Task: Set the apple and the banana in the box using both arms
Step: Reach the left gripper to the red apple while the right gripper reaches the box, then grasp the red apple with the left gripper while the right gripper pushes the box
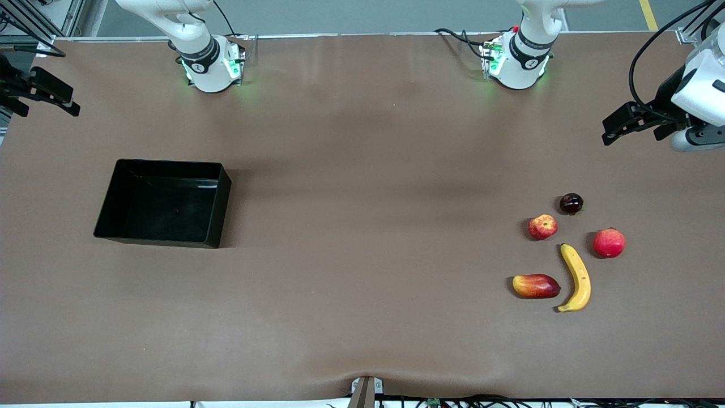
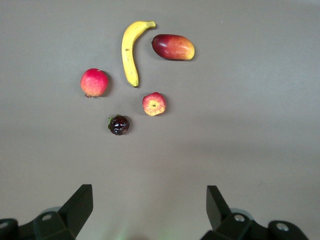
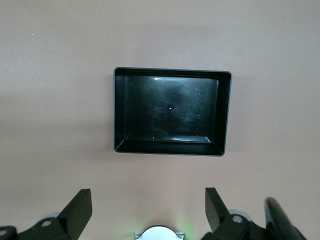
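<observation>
The small red apple point(image 1: 542, 226) with yellowish patches lies on the brown table toward the left arm's end; it also shows in the left wrist view point(image 2: 154, 104). The long yellow banana point(image 1: 576, 277) lies nearer the front camera than the apple and shows in the left wrist view too point(image 2: 130, 50). The black box point(image 1: 164, 202) stands empty toward the right arm's end, seen from above in the right wrist view point(image 3: 171, 111). My left gripper point(image 1: 614, 127) is open, high above the table's edge. My right gripper point(image 1: 56, 99) is open, high at its end.
A pink-red round fruit point(image 1: 609, 242) lies beside the banana. A red-yellow mango-like fruit point(image 1: 535, 286) lies beside the banana's lower end. A small dark fruit point(image 1: 571, 203) lies farther from the front camera than the apple. Both arm bases point(image 1: 212, 68) point(image 1: 515, 62) stand along the table's top edge.
</observation>
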`<state>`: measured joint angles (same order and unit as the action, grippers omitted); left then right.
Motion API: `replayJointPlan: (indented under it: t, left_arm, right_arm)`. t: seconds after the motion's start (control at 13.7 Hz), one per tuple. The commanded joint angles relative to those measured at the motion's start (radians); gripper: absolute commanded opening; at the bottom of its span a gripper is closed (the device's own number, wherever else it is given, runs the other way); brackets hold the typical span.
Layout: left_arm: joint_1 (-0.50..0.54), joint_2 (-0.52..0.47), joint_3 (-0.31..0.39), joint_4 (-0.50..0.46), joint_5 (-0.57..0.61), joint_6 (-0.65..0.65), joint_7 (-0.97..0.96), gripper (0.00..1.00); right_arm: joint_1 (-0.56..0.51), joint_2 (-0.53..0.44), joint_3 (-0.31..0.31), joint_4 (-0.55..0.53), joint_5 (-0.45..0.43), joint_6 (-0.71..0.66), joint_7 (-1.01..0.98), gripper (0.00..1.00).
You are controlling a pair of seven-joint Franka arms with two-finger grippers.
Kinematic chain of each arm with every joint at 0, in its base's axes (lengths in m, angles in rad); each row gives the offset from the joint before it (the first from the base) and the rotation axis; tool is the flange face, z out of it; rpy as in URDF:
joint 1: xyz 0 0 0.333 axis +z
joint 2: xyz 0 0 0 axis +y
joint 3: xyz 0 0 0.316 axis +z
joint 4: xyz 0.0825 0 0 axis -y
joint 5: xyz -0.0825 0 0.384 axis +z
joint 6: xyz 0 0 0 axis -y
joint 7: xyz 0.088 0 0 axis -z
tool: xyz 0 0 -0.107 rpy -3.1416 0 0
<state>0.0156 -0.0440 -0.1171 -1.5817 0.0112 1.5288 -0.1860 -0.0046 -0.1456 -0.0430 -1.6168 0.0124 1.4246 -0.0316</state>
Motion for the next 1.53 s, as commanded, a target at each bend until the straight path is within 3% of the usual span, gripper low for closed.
replayJointPlan:
  t: [0.0, 0.36, 0.73, 0.95, 1.02, 1.46]
  left_arm:
    - [0.001, 0.015, 0.000, 0.028, 0.000, -0.015, 0.013, 1.00]
    - [0.001, 0.131, 0.000, 0.048, 0.042, 0.011, 0.010, 1.00]
    - [-0.002, 0.260, -0.001, -0.046, 0.085, 0.241, -0.003, 1.00]
    - [0.018, 0.280, 0.000, -0.190, 0.101, 0.431, -0.003, 1.00]
    - [0.041, 0.308, -0.001, -0.199, 0.116, 0.491, -0.003, 1.00]
    - [0.072, 0.516, 0.000, -0.097, 0.187, 0.660, -0.001, 1.00]
  right_arm:
    - [-0.015, 0.009, 0.009, 0.015, -0.017, -0.009, -0.013, 1.00]
    - [-0.026, 0.017, 0.009, 0.017, -0.019, -0.009, -0.014, 1.00]
    - [-0.081, 0.066, 0.008, 0.040, -0.023, 0.002, -0.054, 1.00]
    - [-0.167, 0.135, 0.009, 0.047, -0.104, 0.023, -0.216, 1.00]
    - [-0.192, 0.150, 0.009, 0.057, -0.118, 0.025, -0.258, 1.00]
    - [-0.256, 0.337, 0.009, 0.051, -0.115, 0.114, -0.292, 1.00]
